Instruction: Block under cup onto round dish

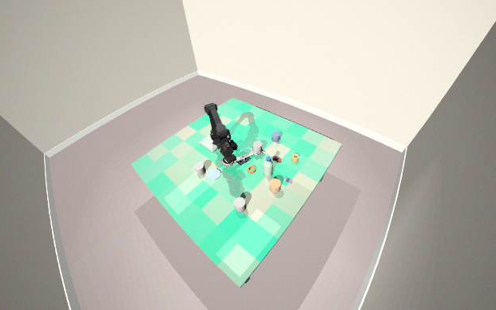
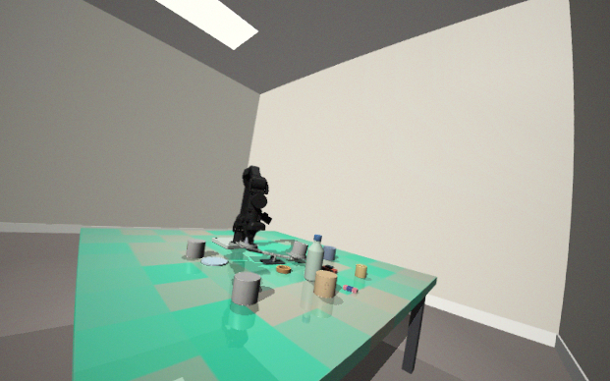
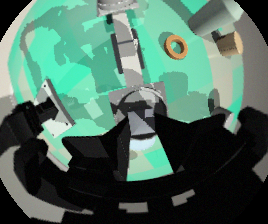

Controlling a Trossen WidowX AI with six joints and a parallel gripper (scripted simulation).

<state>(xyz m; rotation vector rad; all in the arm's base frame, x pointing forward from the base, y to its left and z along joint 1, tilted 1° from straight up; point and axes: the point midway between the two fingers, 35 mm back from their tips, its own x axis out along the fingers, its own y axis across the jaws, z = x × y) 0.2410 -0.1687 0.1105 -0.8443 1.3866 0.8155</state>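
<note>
My gripper (image 1: 228, 161) (image 3: 140, 117) is shut on a small grey-lavender block (image 3: 140, 125) at the raised near end of the balance (image 3: 130, 62), over its round holder. One grey cup (image 1: 257, 147) (image 2: 299, 249) (image 3: 116, 6) stands on the other, lower end. Another grey cup (image 1: 200, 168) (image 2: 195, 248) stands upright on the table, beside the pale blue round dish (image 1: 213, 174) (image 2: 214, 261). No cup is above the dish. The fingers largely hide the block in the top and exterior views.
A bottle (image 1: 267, 168) (image 2: 314, 262), an orange ring (image 1: 251, 172) (image 3: 167, 47) and an orange cup (image 1: 275, 185) (image 2: 325, 284) stand or lie right of the balance. A third grey cup (image 1: 240, 204) (image 2: 246, 289) is nearer the front. A blue cup (image 1: 275, 137) and a yellow mug (image 1: 295, 158) stand farther right.
</note>
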